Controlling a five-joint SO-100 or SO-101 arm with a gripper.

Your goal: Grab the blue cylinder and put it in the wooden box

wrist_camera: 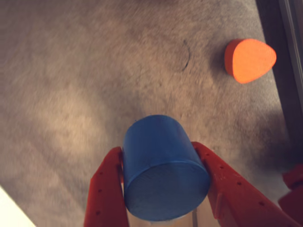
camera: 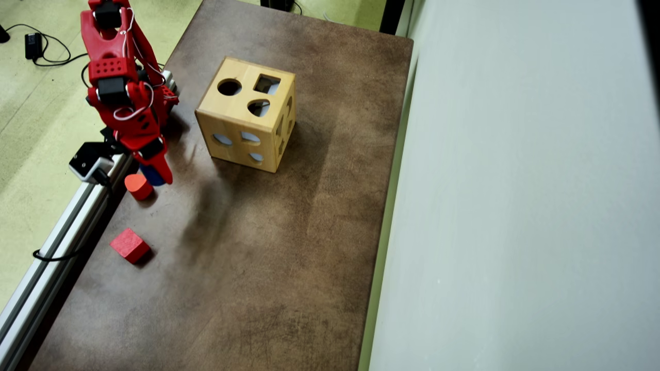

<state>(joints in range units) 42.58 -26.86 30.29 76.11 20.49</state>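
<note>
Brown table point(camera: 289, 247), mottled, lit unevenly. Pale wall point(camera: 515, 206) along its right edge in the overhead view. Yellow-green floor point(camera: 31, 118) left, metal rail point(camera: 56, 242) and cables point(camera: 46, 49) there.

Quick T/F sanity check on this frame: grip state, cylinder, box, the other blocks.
1. The gripper is shut on the blue cylinder. True.
2. The cylinder is already inside the wooden box. False: it sits between the fingers near the table's left edge in the overhead view, apart from the box.
3. The box's top face has a round hole. True.
4. The red cube is in the gripper. False: it lies free on the table.
5. The orange block lies on top of the box. False: it is on the table beside the gripper.
</note>
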